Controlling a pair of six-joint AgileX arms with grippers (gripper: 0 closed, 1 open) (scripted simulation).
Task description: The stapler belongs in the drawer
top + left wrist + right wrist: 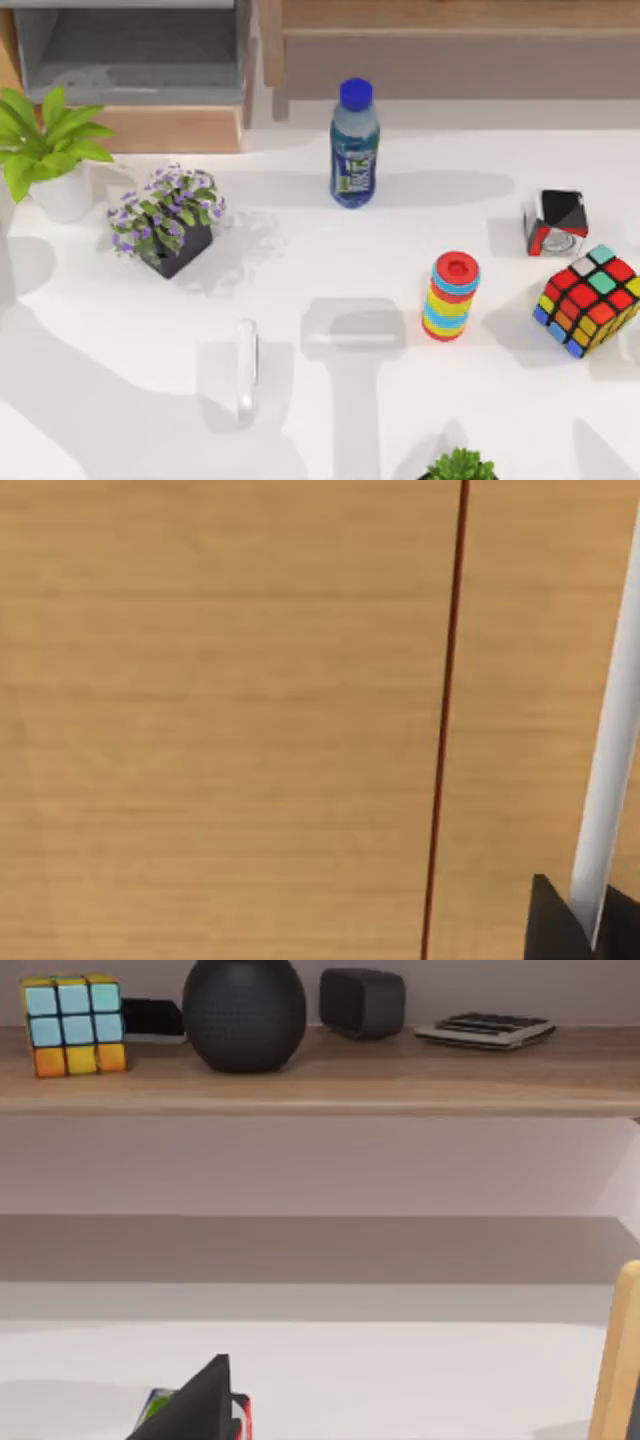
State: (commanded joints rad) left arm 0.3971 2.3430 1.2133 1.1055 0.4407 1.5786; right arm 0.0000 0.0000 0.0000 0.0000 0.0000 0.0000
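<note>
A: Items on the tabletop (90,330), top view, left to right?

B: Far left: a green leafy plant (45,140) in a white pot. Behind it, at the rear left: the drawer (140,125), grey inside, light-brown wooden front panel, pulled open. Next: a purple-flowered plant (165,215) in a dark pot. Forward of that, lying flat: the stapler (246,368), a slim whitish bar running front to back, well apart from the drawer and touching nothing else.

A: Centre and right?

B: A flat grey rectangular patch (353,328) just right of the stapler. A water bottle (354,145) with a blue cap toward the rear centre. A long wood-edged grey recess (450,50) across the rear right. A stack of coloured rings (451,296) with a red top. A small plant (460,466) at the front edge. A red, black and white block (556,222). Far right: a colour-tiled puzzle cube (590,300).

A: The hands, relative to the stapler?

B: Left wrist view: light-brown wood grain (220,720) close up, with a thin dark seam (445,720) and a pale bar (615,740); a dark corner at the edge may belong to the left hand; spread or pressed together, I cannot tell. Right wrist view: a dark wedge (195,1405) at the edge, possibly part of the right hand, state likewise undeterminable. Beyond it: a wooden shelf (400,1080) carrying a second cube (75,1025), a dark round object (243,1010), a small dark box (362,1002) and a flat grey device (485,1030). How far the stapler lies from either hand I cannot tell.
</note>
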